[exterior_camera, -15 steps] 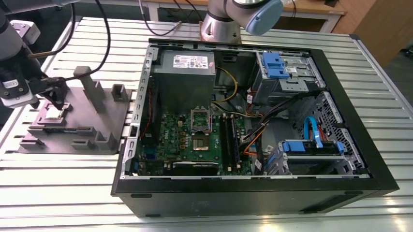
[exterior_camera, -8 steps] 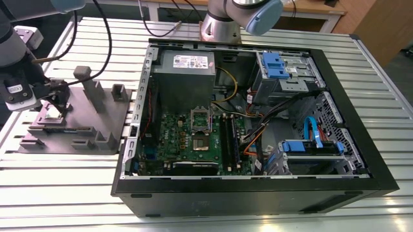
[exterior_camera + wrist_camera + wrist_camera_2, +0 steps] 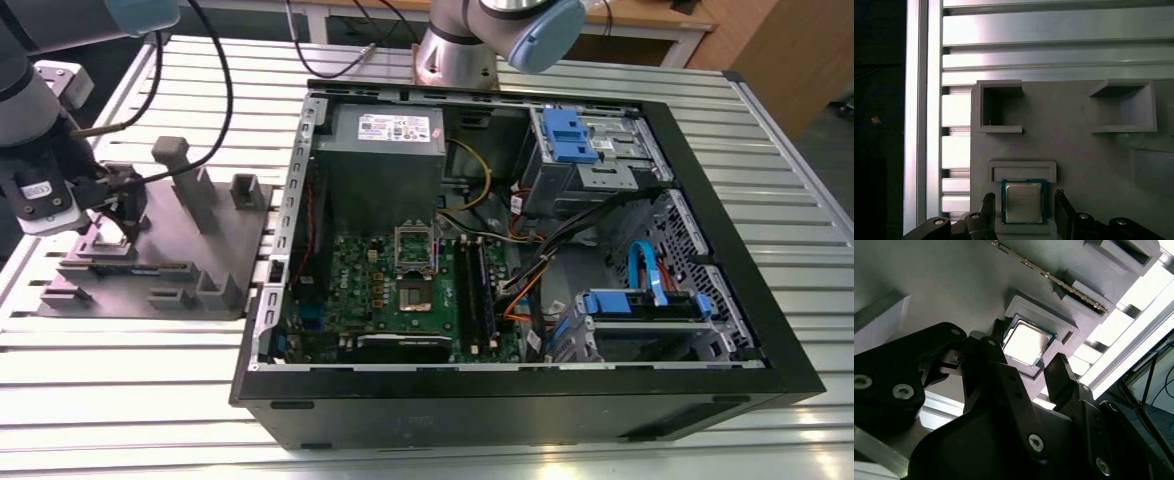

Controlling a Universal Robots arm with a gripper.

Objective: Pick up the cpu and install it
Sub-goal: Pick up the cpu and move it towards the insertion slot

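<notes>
One cpu, silvery top up, lies flat in a shallow nest of the grey holder block, close to the block's edge where bare table slats show. The gripper hangs directly over it, part open, with one black finger to each side of the chip. In both wrist views a sliver of gap separates chip from fingers; nothing is clasped. In the exterior view the block stands near the table's edge on the exterior view's left, just beside the open computer case, whose motherboard socket lies well apart from the chip. The step in hand looks like the grasp. Doing it well likely means keeping the fingers square to two opposite sides of the chip, lowering through the nest's open sides without nudging its rim, closing evenly so neither side pushes first, and holding the chip level, since a skewed hold would carry through to the socket.
</notes>
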